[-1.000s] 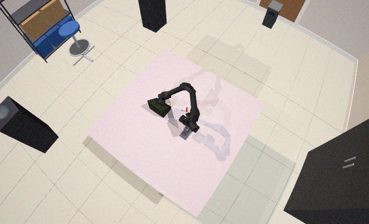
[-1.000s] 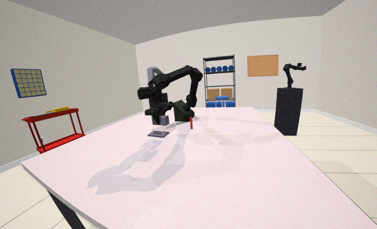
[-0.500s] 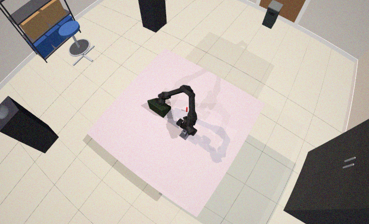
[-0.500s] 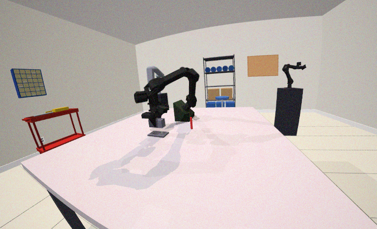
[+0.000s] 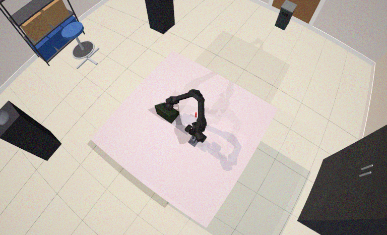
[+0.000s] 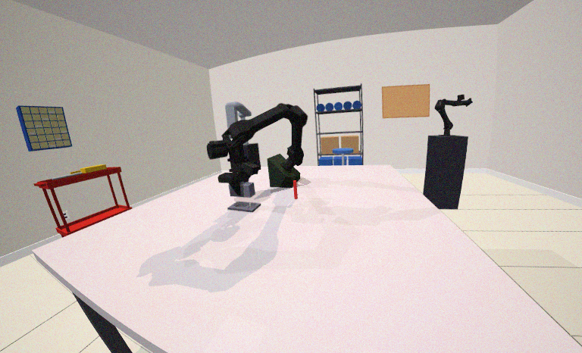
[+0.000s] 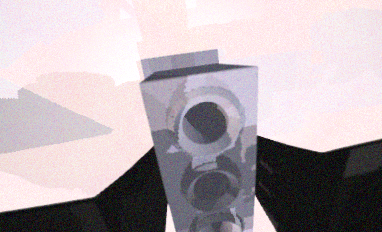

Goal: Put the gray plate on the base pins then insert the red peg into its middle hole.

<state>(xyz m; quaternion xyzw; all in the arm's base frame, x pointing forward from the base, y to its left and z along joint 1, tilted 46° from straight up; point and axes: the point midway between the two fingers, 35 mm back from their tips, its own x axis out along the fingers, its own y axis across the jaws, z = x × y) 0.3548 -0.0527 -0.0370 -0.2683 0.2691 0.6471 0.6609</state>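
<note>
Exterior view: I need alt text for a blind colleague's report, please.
A black robot arm holds a gray plate in its tool just above a flat dark base on a pale pink table. A red peg stands upright to the right, untouched.

I see the gray plate (image 7: 199, 142), with round holes, hanging above the dark base (image 6: 243, 206) mid-bench; the red peg (image 6: 295, 189) stands upright nearby.
</note>
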